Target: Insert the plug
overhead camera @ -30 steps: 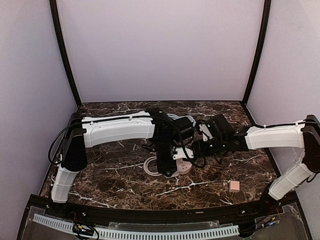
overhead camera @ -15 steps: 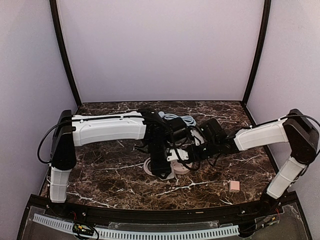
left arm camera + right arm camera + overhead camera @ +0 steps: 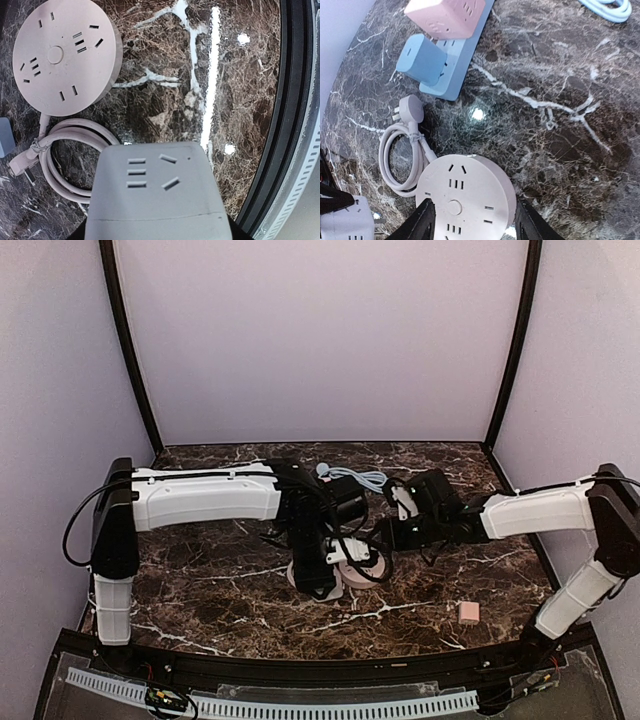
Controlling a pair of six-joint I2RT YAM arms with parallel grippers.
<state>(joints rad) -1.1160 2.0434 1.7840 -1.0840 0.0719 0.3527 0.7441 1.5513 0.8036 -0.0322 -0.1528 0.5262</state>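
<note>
1. Over the last second my left arm has drawn its elbow back toward the left edge of the table (image 3: 220,615). It has also nudged its wrist slightly left. The right arm reached in, then settled back about where it began.
2. The left gripper (image 3: 320,578) is clamped on the white cube adapter (image 3: 157,192), socket face toward the camera. It hangs over mid-table, just on the near-edge side of the round socket disc (image 3: 65,55).
3. The right gripper (image 3: 475,226) is spread wide with nothing in it. Its fingers (image 3: 422,225) frame the disc's rim; I cannot tell whether they touch it.
4. The disc's coiled cord (image 3: 65,160) lies beside it, toward the left edge.
5. I take the cube for hard, light plastic with slick flat sides. I would grip two opposite faces and keep it square. Its pins are hidden from me.
6. The disc looks light enough to skate on the polished stone, so I would brace its rim.
</note>
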